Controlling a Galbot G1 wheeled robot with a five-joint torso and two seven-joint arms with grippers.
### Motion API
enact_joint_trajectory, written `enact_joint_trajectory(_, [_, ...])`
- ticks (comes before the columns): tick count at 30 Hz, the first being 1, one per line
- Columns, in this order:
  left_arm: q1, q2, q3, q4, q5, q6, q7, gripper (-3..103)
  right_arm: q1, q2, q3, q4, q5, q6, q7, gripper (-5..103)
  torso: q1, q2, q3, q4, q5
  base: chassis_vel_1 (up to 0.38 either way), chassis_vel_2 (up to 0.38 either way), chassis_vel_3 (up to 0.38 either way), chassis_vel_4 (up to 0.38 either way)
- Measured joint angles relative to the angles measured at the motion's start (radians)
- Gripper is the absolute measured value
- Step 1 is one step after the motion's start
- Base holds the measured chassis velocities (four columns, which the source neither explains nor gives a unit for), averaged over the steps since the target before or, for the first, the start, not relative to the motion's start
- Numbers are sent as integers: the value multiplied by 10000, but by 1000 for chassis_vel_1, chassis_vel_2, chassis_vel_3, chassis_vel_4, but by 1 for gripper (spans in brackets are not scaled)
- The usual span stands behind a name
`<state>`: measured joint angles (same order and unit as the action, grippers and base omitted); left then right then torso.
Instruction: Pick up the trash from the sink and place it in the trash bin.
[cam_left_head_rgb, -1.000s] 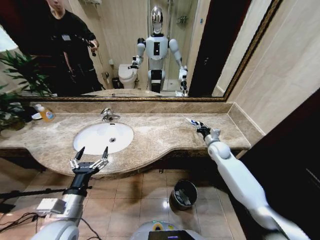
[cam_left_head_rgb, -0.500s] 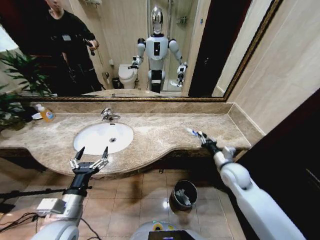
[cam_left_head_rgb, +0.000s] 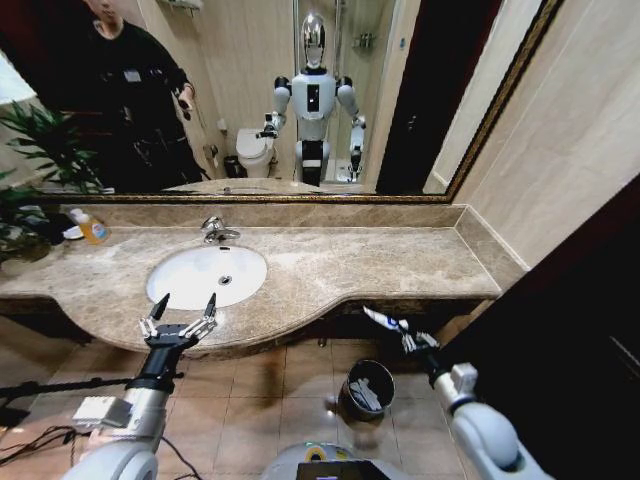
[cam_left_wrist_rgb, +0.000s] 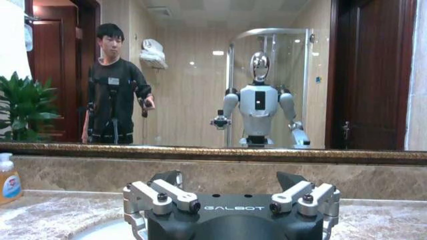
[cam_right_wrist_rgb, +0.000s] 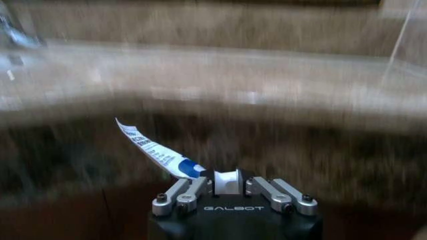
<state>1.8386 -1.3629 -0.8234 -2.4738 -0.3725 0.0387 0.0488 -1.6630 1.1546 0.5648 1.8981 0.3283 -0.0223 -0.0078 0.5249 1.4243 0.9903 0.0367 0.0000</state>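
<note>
My right gripper (cam_left_head_rgb: 405, 338) is shut on the trash, a small white tube with blue marks (cam_left_head_rgb: 381, 319) (cam_right_wrist_rgb: 155, 148), whose flat end sticks out past the fingers. It hangs below the counter's front edge, just above and right of the trash bin (cam_left_head_rgb: 350, 398). The bin is a small dark round one on the tiled floor, with something pale inside. The white oval sink (cam_left_head_rgb: 185, 283) is set in the brown marble counter at the left. My left gripper (cam_left_head_rgb: 180, 315) is open at the counter's front edge, just in front of the sink, with nothing between its fingers (cam_left_wrist_rgb: 160, 194).
A chrome faucet (cam_left_head_rgb: 214, 230) stands behind the basin. An orange pump bottle (cam_left_head_rgb: 92, 229) (cam_left_wrist_rgb: 8, 179) and a green plant (cam_left_head_rgb: 35, 150) are at the counter's far left. A large mirror backs the counter, and a wall closes off the right side.
My right arm has drawn back from over the counter's right part and dropped below its front edge, carrying the tube toward the bin. The left arm has not moved.
</note>
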Motion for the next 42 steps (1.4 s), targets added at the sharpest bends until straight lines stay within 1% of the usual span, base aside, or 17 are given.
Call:
enact_joint_trajectory(2, [0, 0, 0, 0, 0, 0, 0, 100, 371, 207, -184, -968, -266, 213, -49, 20, 1, -1, 1, 2, 3, 0, 0, 0, 0])
enact_joint_trajectory(3, [0, 0, 0, 0, 0, 0, 0, 100, 371, 207, -184, -968, -266, 213, -49, 20, 1, -1, 1, 2, 3, 0, 0, 0, 0])
enact_joint_trajectory(6, [0, 0, 0, 0, 0, 0, 0, 100, 973, 493, -455, -2596, -517, 493, -290, 20, 3, -2, 1, 2, 1, 0, 0, 0, 0])
enact_joint_trajectory(7, [0, 0, 0, 0, 0, 0, 0, 100, 973, 493, -455, -2596, -517, 493, -290, 20, 3, -2, 1, 2, 1, 0, 0, 0, 0])
enact_joint_trajectory(10, [0, 0, 0, 0, 0, 0, 0, 100, 1498, 825, -573, -4067, -744, 918, -659, 20, 2, -1, 1, 2, 1, 0, 0, 0, 0])
enact_joint_trajectory(11, [0, 0, 0, 0, 0, 0, 0, 100, 1498, 825, -573, -4067, -744, 918, -659, 20, 2, -1, 1, 2, 1, 0, 0, 0, 0])
enact_joint_trajectory(14, [0, 0, 0, 0, 0, 0, 0, 100, 1965, 1118, -613, -5517, -1266, 1465, -1007, 20, 3, -2, 1, 1, 0, 0, 0, 0, 0])
enact_joint_trajectory(15, [0, 0, 0, 0, 0, 0, 0, 100, 1965, 1118, -613, -5517, -1266, 1465, -1007, 20, 3, -2, 1, 1, 0, 0, 0, 0, 0])
enact_joint_trajectory(17, [0, 0, 0, 0, 0, 0, 0, 100, 2406, 1353, -646, -6605, -1549, 1826, -1077, 20, 2, -1, 1, 1, 1, 0, 0, 0, 0])
enact_joint_trajectory(19, [0, 0, 0, 0, 0, 0, 0, 100, 2552, 1431, -660, -6943, -1609, 1928, -1088, 20, 3, -1, 1, 2, 1, 0, 0, 0, 0])
enact_joint_trajectory(21, [0, 0, 0, 0, 0, 0, 0, 100, 2915, 1597, -738, -7827, -1748, 2172, -1113, 20, 3, -2, 1, 1, 0, 0, 0, 0, 0])
enact_joint_trajectory(22, [0, 0, 0, 0, 0, 0, 0, 100, 2915, 1597, -738, -7827, -1748, 2172, -1113, 20, 3, -2, 1, 1, 0, 0, 0, 0, 0])
enact_joint_trajectory(29, [0, 0, 0, 0, 0, 0, 0, 100, 3809, 2116, -806, -9379, -2161, 2610, -1140, 20, 2, -1, 1, 1, -1, 0, 0, 0, 0])
enact_joint_trajectory(34, [0, 0, 0, 0, 0, 0, 0, 100, 4224, 2243, -812, -10043, -2376, 2855, -1135, 20, 2, -1, 1, 2, -2, 0, 0, 0, 0])
enact_joint_trajectory(40, [0, 0, 0, 0, 0, 0, 1, 100, 4260, 2323, -826, -10125, -2559, 2892, -1102, 20, 2, -1, 1, 2, -1, 0, 0, 0, 0])
enact_joint_trajectory(41, [0, 0, 0, 0, 0, 0, 0, 100, 4241, 2326, -830, -10114, -2615, 2893, -1096, 18, 2, -1, 1, 2, 1, 0, 0, 0, 0])
enact_joint_trajectory(42, [0, 0, 0, 0, 0, 0, 0, 100, 4212, 2325, -833, -10093, -2674, 2893, -1090, 21, 2, -1, 1, 2, 0, 0, 0, 0, 0])
